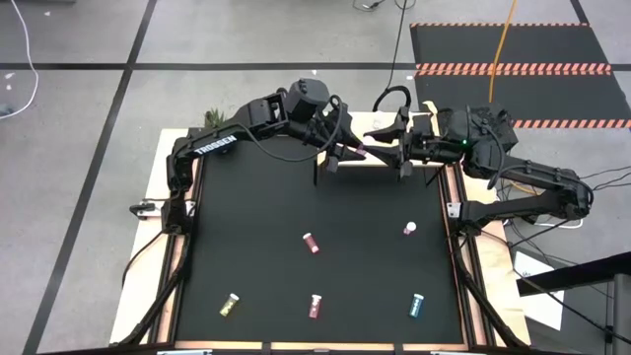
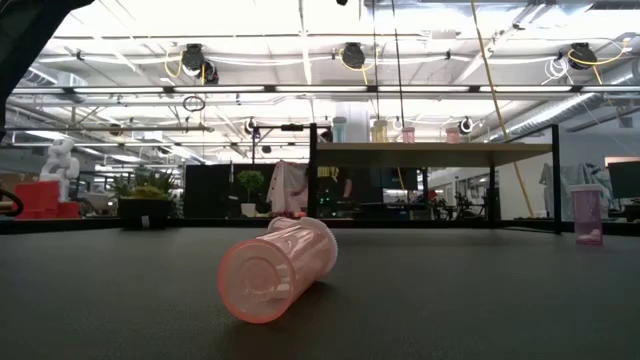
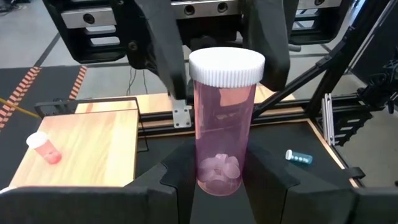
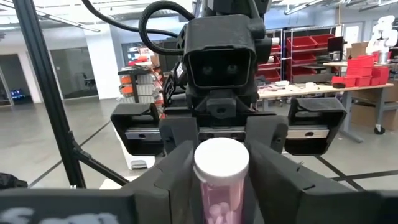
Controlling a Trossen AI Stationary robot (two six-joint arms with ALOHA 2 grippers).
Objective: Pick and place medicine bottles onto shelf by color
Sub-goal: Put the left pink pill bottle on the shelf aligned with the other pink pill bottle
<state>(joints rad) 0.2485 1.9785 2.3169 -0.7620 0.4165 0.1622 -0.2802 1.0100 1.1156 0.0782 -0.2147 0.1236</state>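
Observation:
A pink medicine bottle (image 3: 221, 118) with a white cap hangs in the air above the table's far edge, between my two grippers, which face each other. My left gripper (image 3: 219, 171) is shut on its lower body. My right gripper (image 4: 221, 180) is closing on its cap end. In the high view they meet at the bottle (image 1: 363, 154). The pale wood shelf (image 3: 81, 140) stands below, with a small pink bottle (image 3: 43, 148) standing on its top. The low view shows the shelf (image 2: 430, 153) with several bottles upright on it. My left gripper pinches the bottle's lower body near its base (image 3: 217, 180) between its two fingers. It comes about level from the table's left, and the bottle stands across the fingers, cap up, clear of shelf and table. My right gripper has the white cap (image 4: 221, 163) between its two fingers (image 3: 273, 53), coming about level from the table's right. The bottle stands across these fingers too.
Loose bottles lie on the black table: a dark red one (image 1: 312, 242), a pink one with a white cap (image 1: 409, 228), a yellow one (image 1: 230, 305), a pink one (image 1: 315, 306) and a teal one (image 1: 417, 305). A potted plant (image 1: 212, 118) stands at the far left corner.

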